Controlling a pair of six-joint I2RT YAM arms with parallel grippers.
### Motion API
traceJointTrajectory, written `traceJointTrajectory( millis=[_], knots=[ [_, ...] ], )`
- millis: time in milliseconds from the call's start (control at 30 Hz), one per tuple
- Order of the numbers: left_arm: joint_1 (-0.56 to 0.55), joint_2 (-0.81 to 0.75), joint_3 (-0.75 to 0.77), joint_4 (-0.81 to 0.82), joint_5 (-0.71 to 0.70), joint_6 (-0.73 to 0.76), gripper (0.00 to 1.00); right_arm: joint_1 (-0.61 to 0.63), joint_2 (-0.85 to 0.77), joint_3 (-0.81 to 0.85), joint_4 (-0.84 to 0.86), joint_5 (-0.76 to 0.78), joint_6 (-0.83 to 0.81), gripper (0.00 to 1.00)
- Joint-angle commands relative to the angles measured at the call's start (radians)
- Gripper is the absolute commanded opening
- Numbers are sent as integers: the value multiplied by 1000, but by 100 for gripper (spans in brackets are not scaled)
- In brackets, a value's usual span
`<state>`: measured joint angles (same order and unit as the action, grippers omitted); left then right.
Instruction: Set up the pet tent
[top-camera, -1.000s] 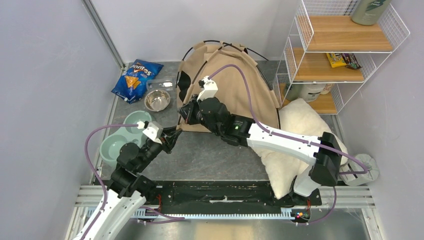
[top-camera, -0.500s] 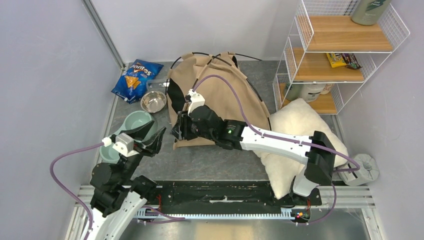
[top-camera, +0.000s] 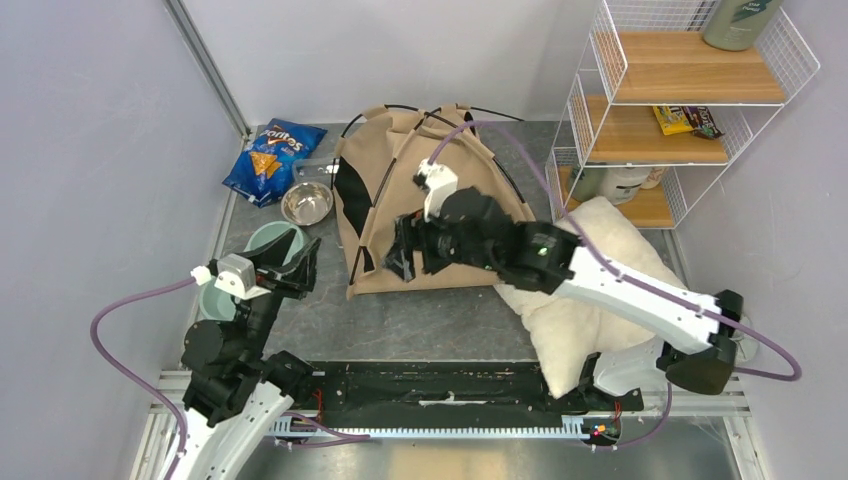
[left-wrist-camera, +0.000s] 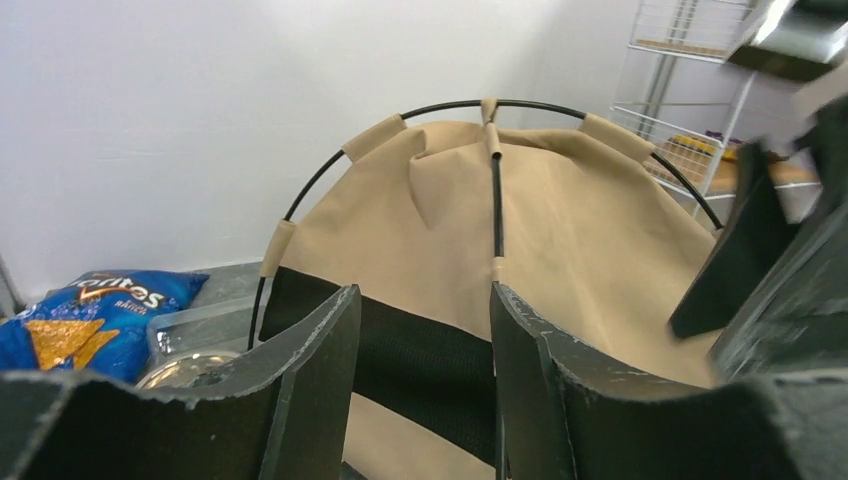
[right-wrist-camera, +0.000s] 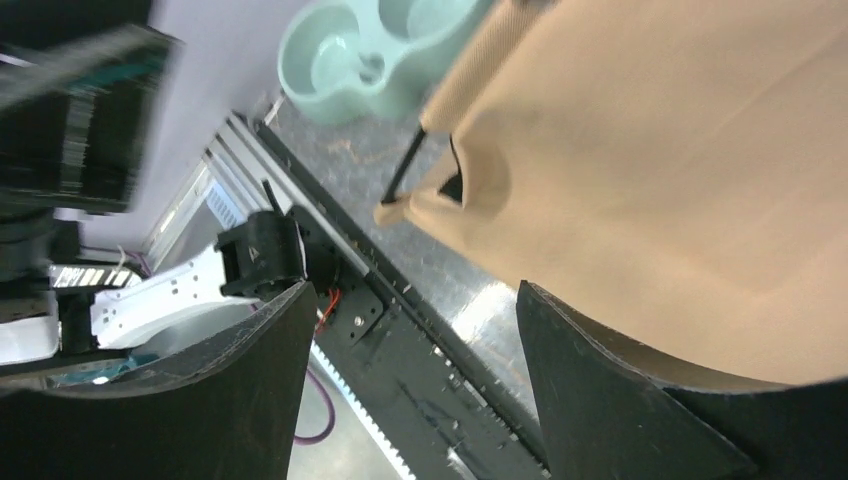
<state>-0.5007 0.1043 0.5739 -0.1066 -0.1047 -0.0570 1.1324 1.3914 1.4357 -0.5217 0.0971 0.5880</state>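
Observation:
The pet tent, tan canvas on thin black poles, stands upright at the back middle of the table, its dark doorway panel facing left. My right gripper hangs open over the tent's front lower part, with nothing between its fingers; in the right wrist view the tan canvas lies just past the open gripper. My left gripper is open left of the tent and apart from it. From the left wrist the tent fills the view beyond the open gripper.
A fluffy white pillow lies right of the tent under my right arm. A Doritos bag, a steel bowl and a green double bowl sit at the left. A wire shelf stands at the back right.
My right gripper opened, let go of the tent's front edge and drew back to the right. The tent slid left and stays upright. My left arm rose and moved a little left.

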Motion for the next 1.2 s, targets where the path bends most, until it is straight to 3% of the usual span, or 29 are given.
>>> traceJointTrajectory(
  millis=[0, 167, 333, 600, 800, 933, 1033, 1167],
  knots=[
    [2, 33, 27, 44, -79, -56, 58, -62, -75, 235, -208, 16, -239, 80],
    [1, 55, 66, -5, -52, -63, 62, -218, -19, 454, -362, 130, -356, 80],
    [2, 80, 104, -58, -67, -102, 65, -353, 85, 566, -397, 96, -527, 81],
    [1, 76, 103, -64, -65, -130, 65, -570, 293, 736, -515, -174, -685, 79],
    [2, 59, 83, -44, -108, -118, 65, -597, 355, 776, -527, -255, -719, 57],
    [0, 49, 66, -25, -149, -101, 65, -598, 356, 777, -521, -271, -706, 21],
    [1, 51, 66, -12, -153, -89, 65, -597, 304, 729, -463, -255, -706, 0],
    [1, 66, 101, -30, -164, -87, 68, -594, 158, 566, -277, -278, -706, 0]
  ],
)
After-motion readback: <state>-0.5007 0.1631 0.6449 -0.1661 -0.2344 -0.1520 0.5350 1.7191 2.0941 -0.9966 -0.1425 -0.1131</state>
